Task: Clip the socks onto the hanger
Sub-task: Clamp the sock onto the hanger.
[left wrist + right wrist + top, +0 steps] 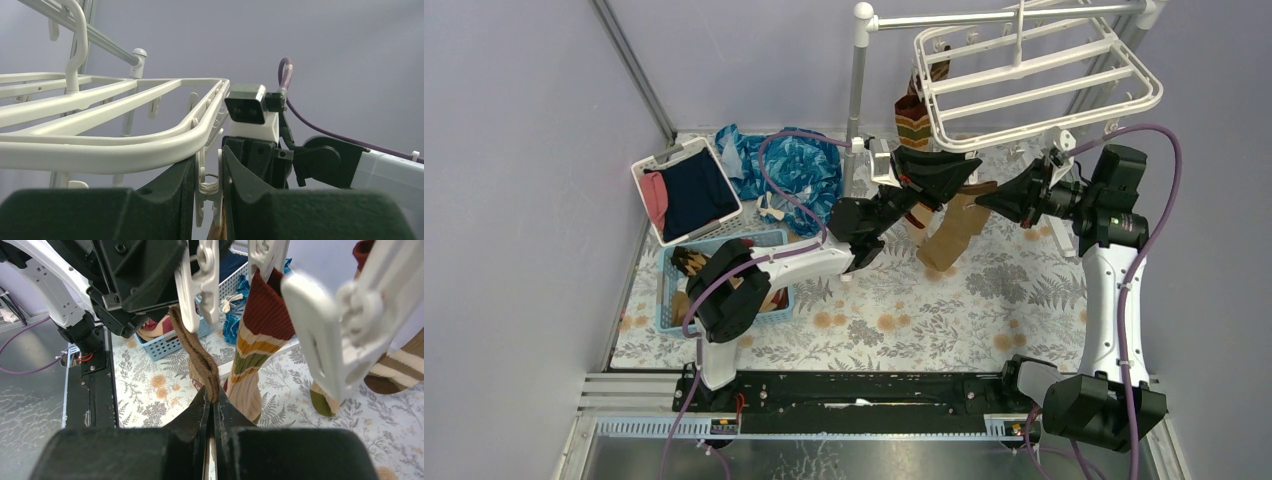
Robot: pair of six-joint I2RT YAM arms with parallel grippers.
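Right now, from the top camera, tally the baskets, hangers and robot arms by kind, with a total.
Baskets: 2, white basket, blue basket
Hangers: 1, the hanger
Arms: 2, left arm, right arm
Total: 5

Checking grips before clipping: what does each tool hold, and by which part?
Right tool pinches the brown sock by its edge; left tool squeezes a hanger clip around its upper part.
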